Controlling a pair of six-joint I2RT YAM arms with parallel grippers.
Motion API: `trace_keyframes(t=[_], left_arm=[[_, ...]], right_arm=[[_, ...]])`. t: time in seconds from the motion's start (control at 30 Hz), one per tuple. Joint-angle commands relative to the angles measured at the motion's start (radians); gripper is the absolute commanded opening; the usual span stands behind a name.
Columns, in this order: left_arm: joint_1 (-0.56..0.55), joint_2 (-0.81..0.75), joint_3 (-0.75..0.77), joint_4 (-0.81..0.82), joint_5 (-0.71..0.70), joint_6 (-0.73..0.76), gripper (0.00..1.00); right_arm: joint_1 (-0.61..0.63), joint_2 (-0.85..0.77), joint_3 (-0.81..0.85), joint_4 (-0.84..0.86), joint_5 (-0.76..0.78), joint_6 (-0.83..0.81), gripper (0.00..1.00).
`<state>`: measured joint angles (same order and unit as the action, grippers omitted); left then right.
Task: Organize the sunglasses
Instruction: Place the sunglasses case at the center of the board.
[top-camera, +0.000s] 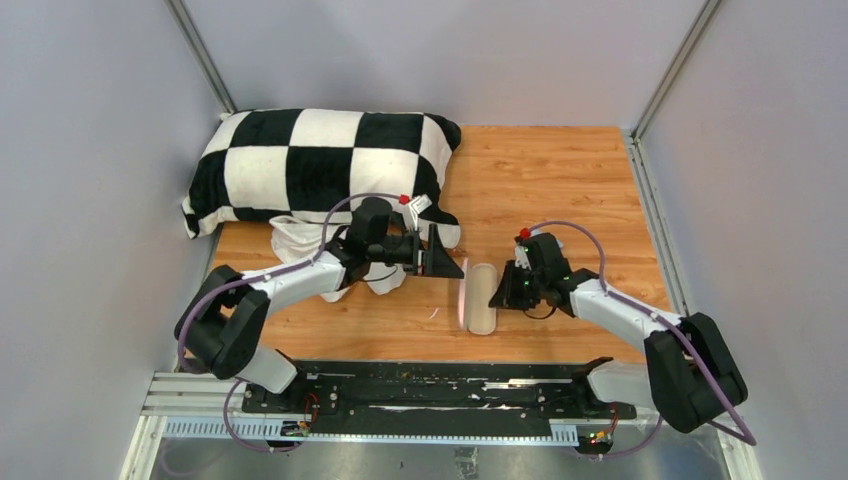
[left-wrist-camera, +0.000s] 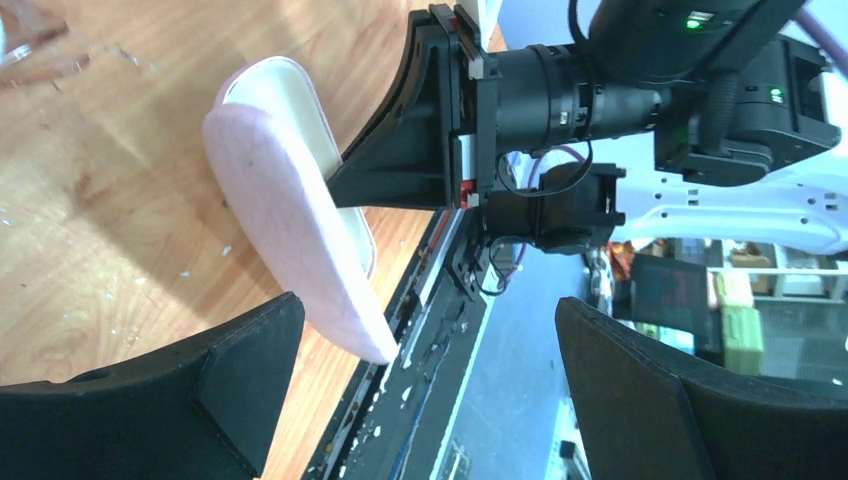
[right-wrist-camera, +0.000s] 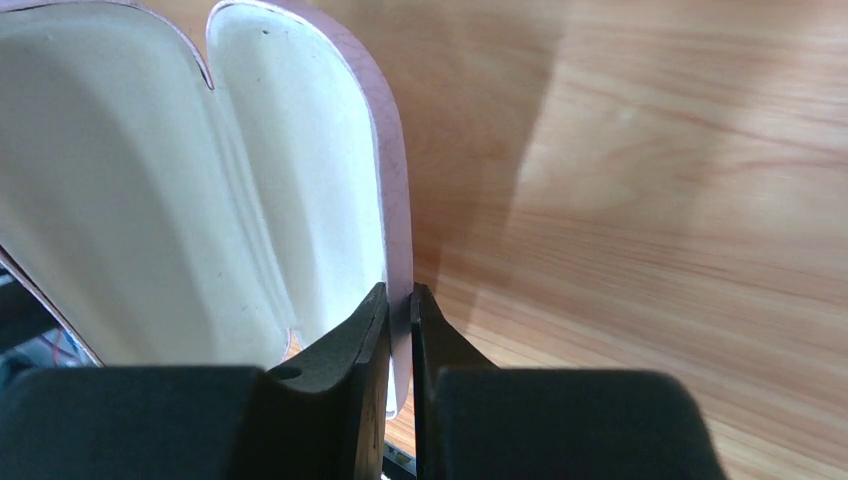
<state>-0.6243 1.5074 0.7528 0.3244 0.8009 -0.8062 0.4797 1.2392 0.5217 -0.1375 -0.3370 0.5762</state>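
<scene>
Blocked at far left by pillow (top-camera: 320, 165), with white bundle (top-camera: 295, 240) just in front of it. Free over bare table (top-camera: 560, 180) at far right and behind case (top-camera: 480, 298). Barred at centre near front edge by open case, pinched at one wall by right gripper (top-camera: 507, 290). Only a narrow gap between case and wide-spread left gripper (top-camera: 452, 265). Hemmed by walls (top-camera: 90, 150) on both sides

Bright, even overhead light for us up top, just soft shadows on the wooden table (top-camera: 560, 180). In the right wrist view we see the fingers (right-wrist-camera: 345, 350) of the right gripper (right-wrist-camera: 399, 315) blurry up close, and the pink case (right-wrist-camera: 395, 200) has its cream lining nearly washed out.
</scene>
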Motion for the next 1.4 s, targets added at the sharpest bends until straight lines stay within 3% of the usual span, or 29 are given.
trace_keyframes(t=[0.0, 0.1, 0.27, 0.47, 0.77, 1.07, 1.23, 1.3, 1.37], left_arm=[[-0.001, -0.096, 0.097, -0.257, -0.119, 0.13, 1.0], [0.001, -0.174, 0.164, -0.422, -0.225, 0.193, 1.0], [0.009, -0.276, 0.176, -0.491, -0.332, 0.172, 1.0], [0.01, -0.402, 0.142, -0.575, -0.527, 0.166, 1.0], [0.009, -0.604, -0.001, -0.595, -0.679, 0.092, 1.0], [0.008, -0.645, -0.004, -0.689, -0.744, 0.132, 1.0], [0.008, -0.611, 0.02, -0.682, -0.731, 0.148, 1.0], [0.008, -0.597, 0.023, -0.672, -0.724, 0.152, 1.0], [0.009, -0.591, 0.023, -0.664, -0.723, 0.153, 1.0]], right_arm=[[-0.111, -0.072, -0.02, -0.055, -0.035, 0.024, 0.0], [-0.178, -0.103, 0.012, -0.111, -0.037, 0.006, 0.0], [-0.255, -0.066, 0.083, -0.127, -0.025, 0.006, 0.0], [-0.321, 0.124, 0.283, -0.114, -0.024, 0.035, 0.0], [-0.326, 0.488, 0.563, -0.068, 0.025, 0.13, 0.0], [-0.325, 0.565, 0.521, -0.017, 0.034, 0.176, 0.0], [-0.326, 0.503, 0.499, -0.037, 0.063, 0.123, 0.45], [-0.328, 0.456, 0.5, -0.06, 0.074, 0.096, 0.57], [-0.333, 0.399, 0.498, -0.088, 0.089, 0.067, 0.61]])
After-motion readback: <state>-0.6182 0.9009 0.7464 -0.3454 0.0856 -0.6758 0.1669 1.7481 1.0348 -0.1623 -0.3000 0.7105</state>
